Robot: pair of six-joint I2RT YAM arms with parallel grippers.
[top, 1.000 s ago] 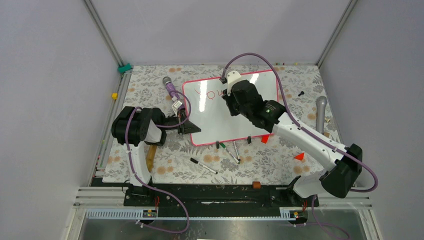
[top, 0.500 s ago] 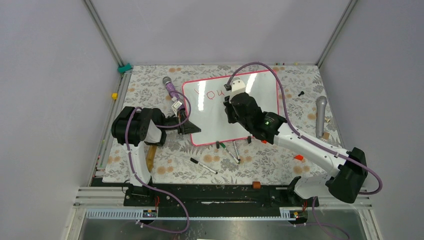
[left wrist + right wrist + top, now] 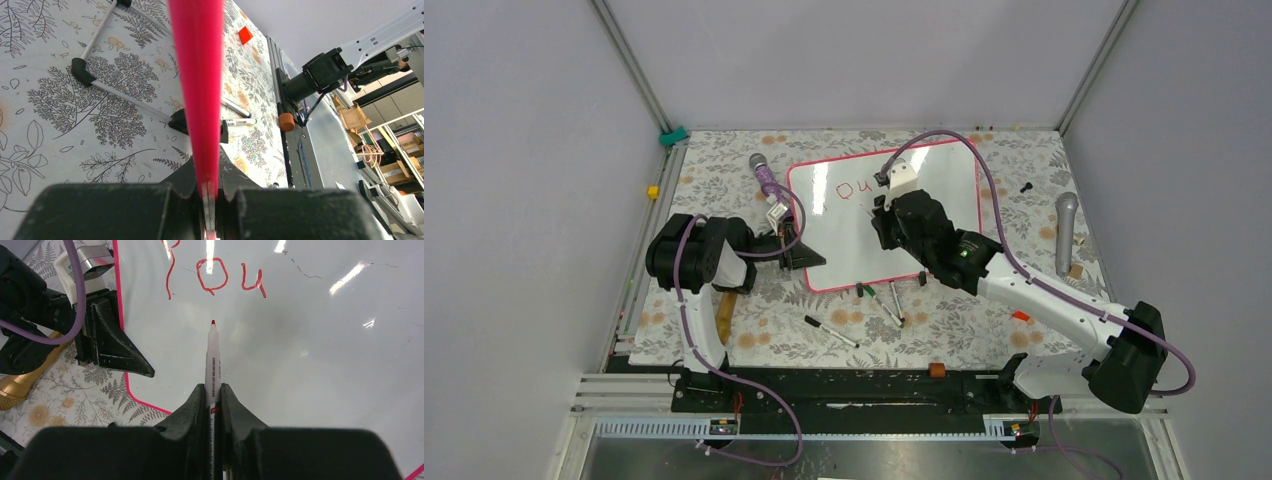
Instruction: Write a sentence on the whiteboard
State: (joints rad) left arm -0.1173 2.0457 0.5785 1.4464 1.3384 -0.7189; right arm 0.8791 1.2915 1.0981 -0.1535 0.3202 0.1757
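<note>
– Whiteboard: pinched by the left end effector?
– Yes, at the board's left edge, middle of the overhead frame. Shut tight on the thin pink-red frame. From the left wrist, seen as a blurred red strip rising out of the closed jaws of that end effector.
– And the right end effector?
– Clamped narrow on a marker, white-barrelled, aimed straight up the right wrist frame. Red tip over bare board just below the "o". Touching or hovering: cannot tell.
– Sentence?
– Only "You", in thin red strokes, at the top of the right wrist frame, centred. Overhead, near the board's upper left corner, the "Y" lost in the glare.
– Further out?
– Held up off the flower-patterned counter, turned a little off square. Loose pens just below its lower edge. A purple microphone beside the upper left corner, a gray microphone well apart at the right of the frame, something gold beneath the left arm at lower left.
</note>
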